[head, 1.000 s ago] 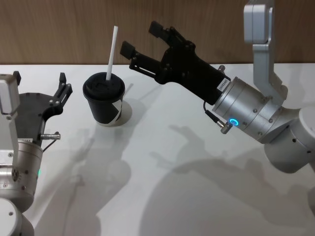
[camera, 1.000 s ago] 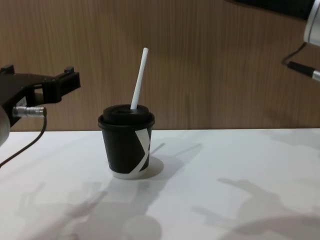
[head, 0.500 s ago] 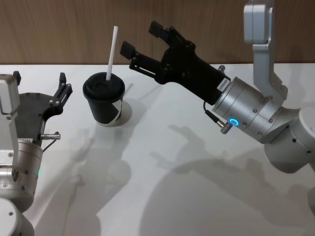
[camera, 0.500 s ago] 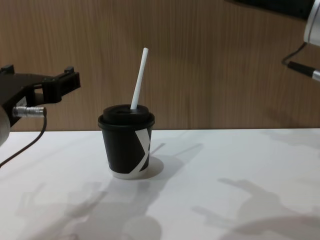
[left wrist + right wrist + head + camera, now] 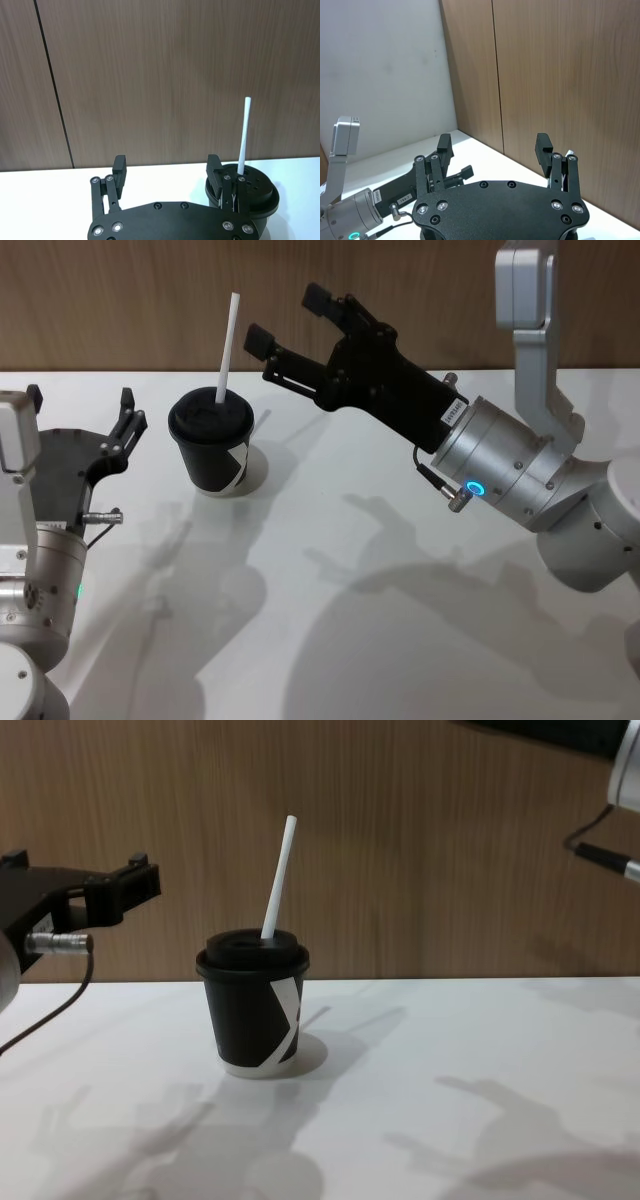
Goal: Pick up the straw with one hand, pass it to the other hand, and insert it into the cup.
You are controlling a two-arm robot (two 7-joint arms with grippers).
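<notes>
Already the straw [image 5: 228,346] stands in the cup [image 5: 212,442], its lower end through the black domed lid and its upper part leaning slightly toward the robot's right in the chest view [image 5: 279,878]. The cup [image 5: 253,1004] sits upright on the white table [image 5: 330,620], near the wooden wall at the back, with its white angular mark facing forward and to the right.

The right gripper [image 5: 285,322] hangs above the table, just to the right of the straw's top and apart from it, its two black fingers spread wide with nothing between them. Its silver wrist with the glowing ring [image 5: 473,487] slopes down toward the right edge of the head view.

The left gripper [image 5: 82,396] rests low on the left side, near the cup but not touching it, fingers likewise spread and empty. From its own wrist camera, the fingers [image 5: 120,172] stand apart, with the cup [image 5: 250,190] and straw [image 5: 244,135] behind the one on the far side.
</notes>
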